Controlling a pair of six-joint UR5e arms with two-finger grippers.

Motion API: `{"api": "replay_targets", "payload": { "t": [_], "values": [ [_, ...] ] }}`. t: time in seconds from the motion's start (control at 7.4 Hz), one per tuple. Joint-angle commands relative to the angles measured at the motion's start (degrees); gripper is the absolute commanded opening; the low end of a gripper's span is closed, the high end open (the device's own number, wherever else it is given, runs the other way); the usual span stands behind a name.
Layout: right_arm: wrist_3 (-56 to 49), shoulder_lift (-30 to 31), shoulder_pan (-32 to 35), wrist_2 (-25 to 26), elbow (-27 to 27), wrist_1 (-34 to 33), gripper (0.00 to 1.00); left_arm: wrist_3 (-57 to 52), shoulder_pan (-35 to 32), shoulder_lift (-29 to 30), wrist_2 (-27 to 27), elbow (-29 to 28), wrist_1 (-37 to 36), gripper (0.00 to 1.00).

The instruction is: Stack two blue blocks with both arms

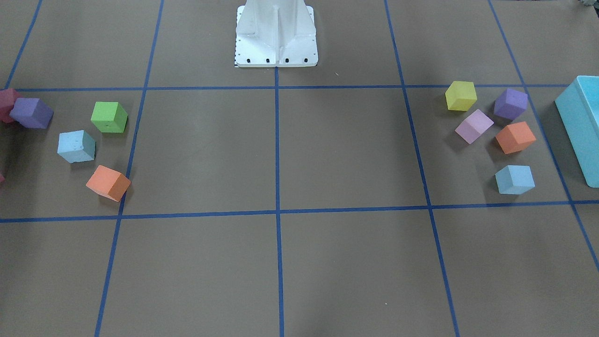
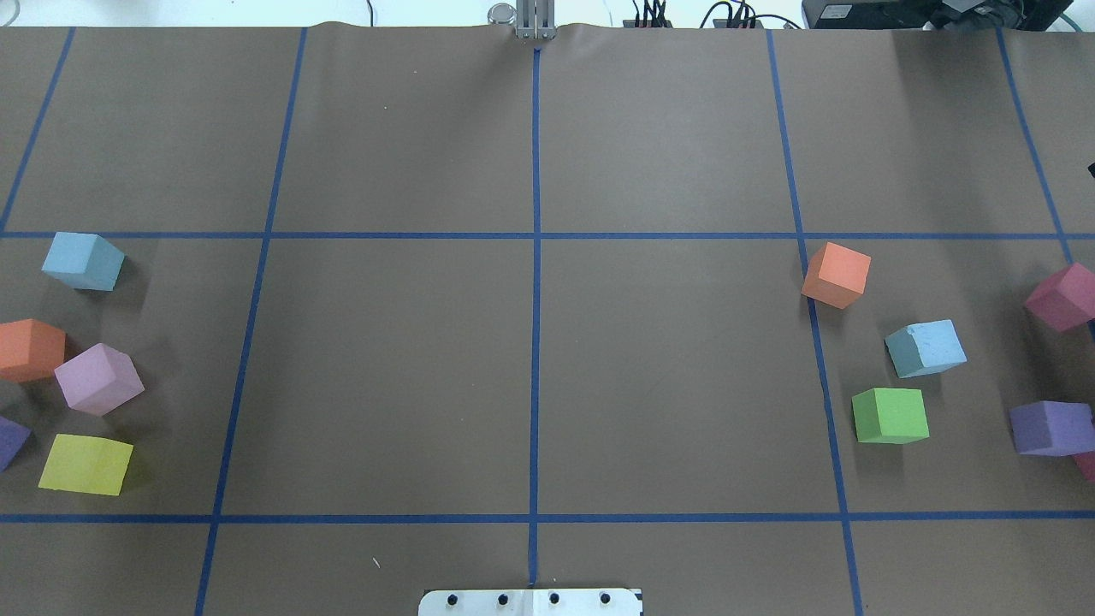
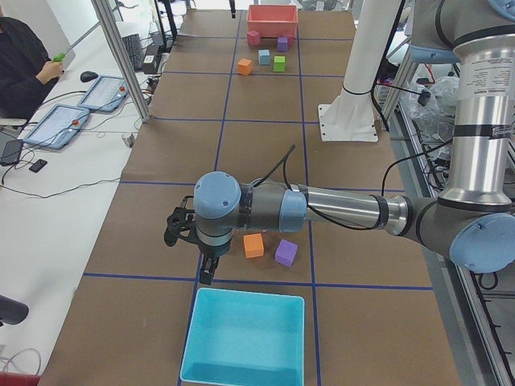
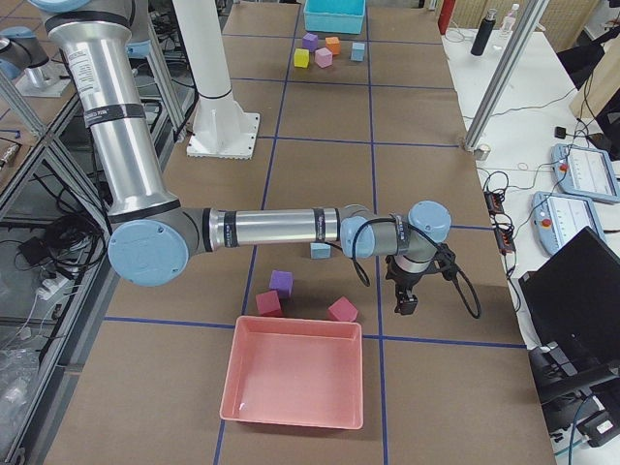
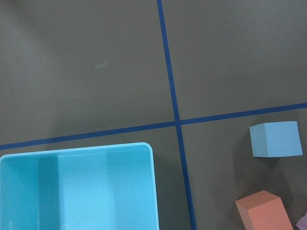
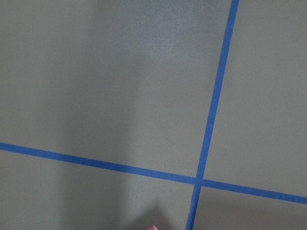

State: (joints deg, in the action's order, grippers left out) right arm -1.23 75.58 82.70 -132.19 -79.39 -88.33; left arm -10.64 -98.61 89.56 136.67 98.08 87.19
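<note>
One pale blue block point(image 2: 83, 261) lies on the robot's left side and also shows in the front view point(image 1: 514, 179) and the left wrist view point(image 5: 276, 139). The other blue block point(image 2: 926, 348) lies on the right side point(image 1: 76, 146), between an orange and a green cube. The left gripper point(image 3: 208, 272) shows only in the exterior left view, hanging high by the far edge of the turquoise bin. The right gripper point(image 4: 407, 302) shows at the top edge of the exterior left view and in the exterior right view, low by the far right corner of the pink bin. I cannot tell whether either is open or shut.
The turquoise bin point(image 3: 245, 338) stands at the left end of the table and the pink bin point(image 4: 291, 373) at the right end. Orange point(image 2: 837, 274), green point(image 2: 890, 415), purple point(image 2: 1050, 427), lilac point(image 2: 98, 378) and yellow point(image 2: 85, 464) cubes lie around the blue ones. The white base mount point(image 1: 276, 37) stands at mid-table.
</note>
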Motion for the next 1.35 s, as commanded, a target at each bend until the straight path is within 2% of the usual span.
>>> {"api": "replay_targets", "payload": {
  "t": [0.0, 0.54, 0.95, 1.08, 1.22],
  "values": [
    [0.0, 0.0, 0.0, -0.1, 0.0, 0.0, 1.00, 0.0, 0.0, 0.0, 0.0, 0.0, 0.0, 0.98],
    [2.4, -1.0, -1.1, -0.9, -3.0, 0.0, 1.00, 0.1, 0.0, 0.0, 0.1, 0.4, 0.0, 0.98],
    [19.0, 0.9, -13.8, -1.6, -12.7, 0.1, 1.00, 2.1, 0.0, 0.2, 0.1, 1.0, 0.0, 0.98],
    [21.5, 3.4, -16.8, -1.4, -16.3, 0.5, 1.00, 2.1, 0.0, 0.0, 0.2, 1.1, 0.0, 0.98],
    [24.0, 5.5, -18.5, -1.5, -17.8, 4.5, 1.00, 2.1, 0.0, -0.1, 0.2, 1.1, 0.1, 0.98]
  ]
}}
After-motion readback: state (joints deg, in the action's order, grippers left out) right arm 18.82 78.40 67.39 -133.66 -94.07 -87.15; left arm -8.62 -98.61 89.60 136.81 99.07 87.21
